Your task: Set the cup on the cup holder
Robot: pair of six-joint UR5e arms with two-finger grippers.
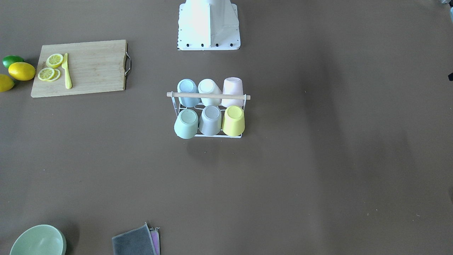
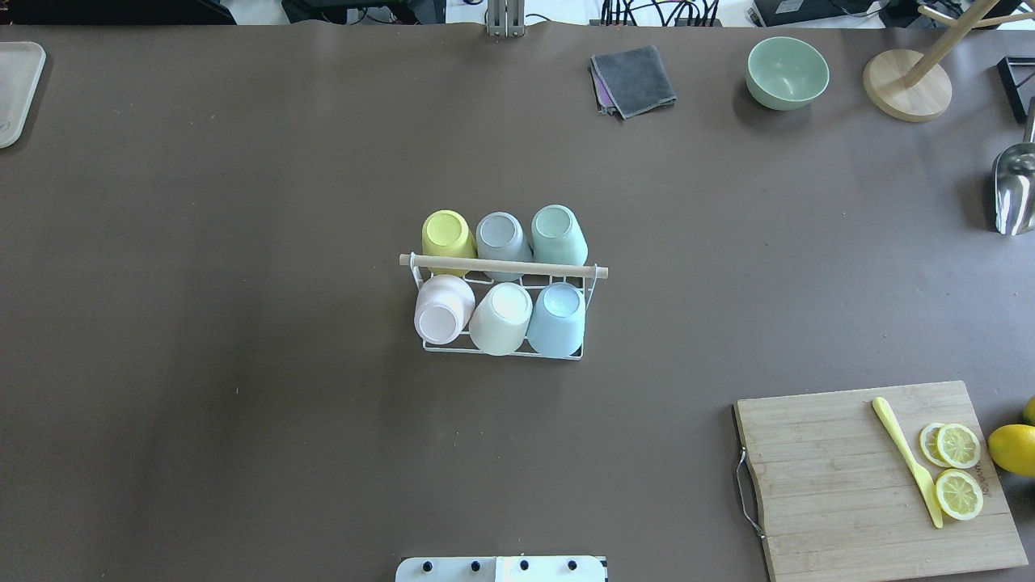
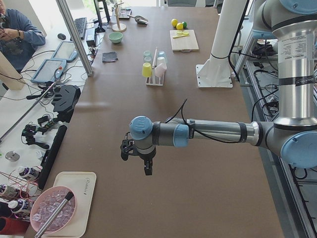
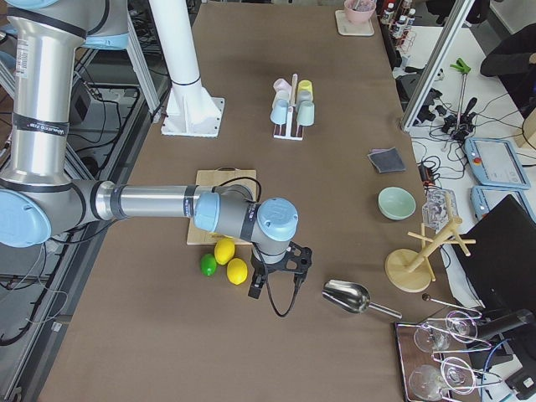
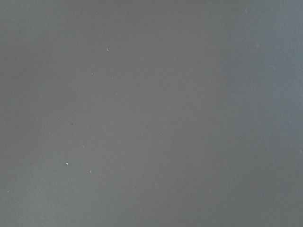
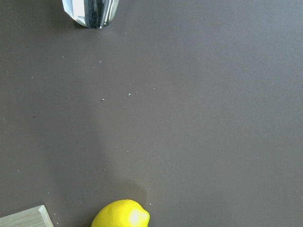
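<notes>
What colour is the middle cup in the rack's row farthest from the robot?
Grey. The middle cup shows best in the overhead view.

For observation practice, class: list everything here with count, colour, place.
White wire cup holder, wooden rod: one, centre.
Upturned plastic cups: six; yellow, grey, mint, pink, cream, blue; on holder.
Bamboo cutting board: one, robot's right.
Lemon slices: three, yellow, on board.
Yellow plastic knife: one, on board.
Whole lemons, lime: two yellow, one green, beside board.
Mint bowl, grey folded cloth: one each, far edge.
Metal scoop: one, silver, right end.
Left gripper, right gripper: black, over table ends.
</notes>
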